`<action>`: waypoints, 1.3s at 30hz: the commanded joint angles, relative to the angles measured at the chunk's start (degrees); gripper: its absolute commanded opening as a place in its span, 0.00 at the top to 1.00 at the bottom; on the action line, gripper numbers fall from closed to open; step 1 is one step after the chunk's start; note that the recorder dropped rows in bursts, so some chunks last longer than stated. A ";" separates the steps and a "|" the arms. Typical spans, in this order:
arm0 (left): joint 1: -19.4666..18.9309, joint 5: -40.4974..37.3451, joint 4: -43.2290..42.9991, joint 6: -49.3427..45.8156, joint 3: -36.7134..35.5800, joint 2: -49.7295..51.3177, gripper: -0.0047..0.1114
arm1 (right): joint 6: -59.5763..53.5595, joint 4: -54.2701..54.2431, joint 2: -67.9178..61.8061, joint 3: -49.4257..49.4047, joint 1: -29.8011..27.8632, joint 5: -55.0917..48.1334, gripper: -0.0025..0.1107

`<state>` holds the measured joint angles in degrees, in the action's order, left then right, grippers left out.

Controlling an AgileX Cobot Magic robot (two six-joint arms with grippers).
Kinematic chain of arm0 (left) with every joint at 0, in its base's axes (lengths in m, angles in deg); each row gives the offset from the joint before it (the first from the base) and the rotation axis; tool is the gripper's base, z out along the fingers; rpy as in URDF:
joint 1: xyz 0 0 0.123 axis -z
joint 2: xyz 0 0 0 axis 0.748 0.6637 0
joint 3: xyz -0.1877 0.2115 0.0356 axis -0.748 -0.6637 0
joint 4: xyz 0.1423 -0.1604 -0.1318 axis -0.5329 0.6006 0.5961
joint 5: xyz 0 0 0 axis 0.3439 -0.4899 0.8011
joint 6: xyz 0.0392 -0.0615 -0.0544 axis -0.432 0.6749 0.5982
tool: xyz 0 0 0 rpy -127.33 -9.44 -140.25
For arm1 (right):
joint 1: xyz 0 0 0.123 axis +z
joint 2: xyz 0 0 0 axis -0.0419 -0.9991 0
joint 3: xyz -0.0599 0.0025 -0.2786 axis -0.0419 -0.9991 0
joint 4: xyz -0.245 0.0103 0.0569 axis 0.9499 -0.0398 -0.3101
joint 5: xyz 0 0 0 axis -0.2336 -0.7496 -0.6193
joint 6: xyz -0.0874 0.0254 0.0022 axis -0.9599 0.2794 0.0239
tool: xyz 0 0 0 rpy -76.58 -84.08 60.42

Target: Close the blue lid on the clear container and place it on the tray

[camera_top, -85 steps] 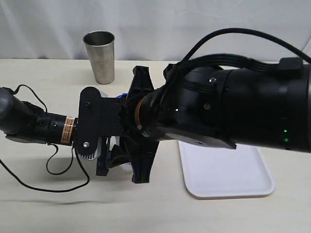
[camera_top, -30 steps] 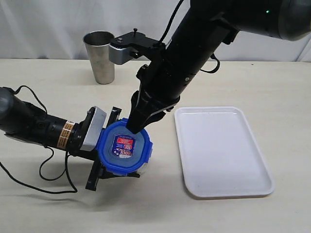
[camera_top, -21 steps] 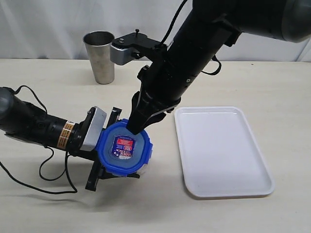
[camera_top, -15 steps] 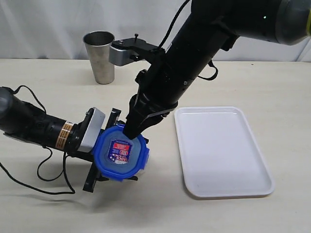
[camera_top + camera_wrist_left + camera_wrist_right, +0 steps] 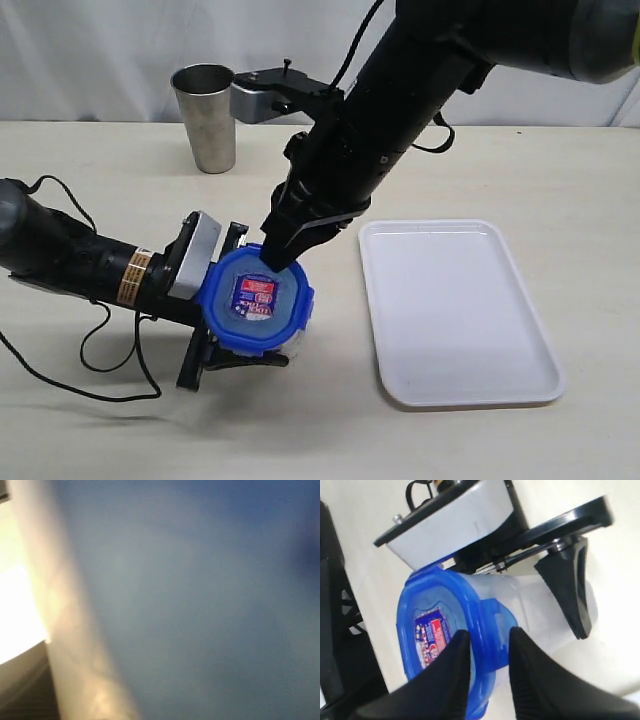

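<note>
The clear container (image 5: 540, 605) leans tilted above the table, and my left gripper (image 5: 222, 302) is shut round its body; one of its fingers (image 5: 568, 587) lies along the clear wall. The blue lid (image 5: 255, 300) with its red-and-white sticker (image 5: 431, 631) sits on the container's mouth. My right gripper (image 5: 275, 257) comes down from above and is shut on the lid's rim flap (image 5: 492, 625), one finger on the lid's top and one outside the flap. The left wrist view is a blue blur with no fingers showing. The white tray (image 5: 455, 310) lies to the right with nothing on it.
A tapered steel cup (image 5: 205, 115) stands at the back left. A black cable (image 5: 60, 375) loops on the table below the left arm. The right arm (image 5: 400, 110) reaches across the middle above the table, close to the tray's far-left corner.
Half a second ago the container and lid leaned lower and further left; now they have swung back up to the right. The right gripper stayed at the lid's rim and followed.
</note>
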<state>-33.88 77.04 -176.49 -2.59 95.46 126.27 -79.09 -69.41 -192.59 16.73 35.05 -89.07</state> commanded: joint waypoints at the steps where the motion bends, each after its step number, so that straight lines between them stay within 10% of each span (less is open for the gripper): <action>1: 0.09 0.11 4.31 7.25 0.19 -0.51 0.96 | 3.13 11.96 0.71 -1.26 -0.84 3.45 0.88; 27: 0.09 -0.87 11.58 13.51 0.19 -0.51 0.96 | 36.47 10.67 10.44 -0.12 1.07 10.59 0.63; 39: 0.09 -3.47 11.68 13.51 0.19 -0.51 0.96 | 61.04 40.45 2.50 5.99 14.08 7.05 0.63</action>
<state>-33.77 73.10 -166.18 10.55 95.46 126.27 -20.39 -31.49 -187.58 20.22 47.96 -79.03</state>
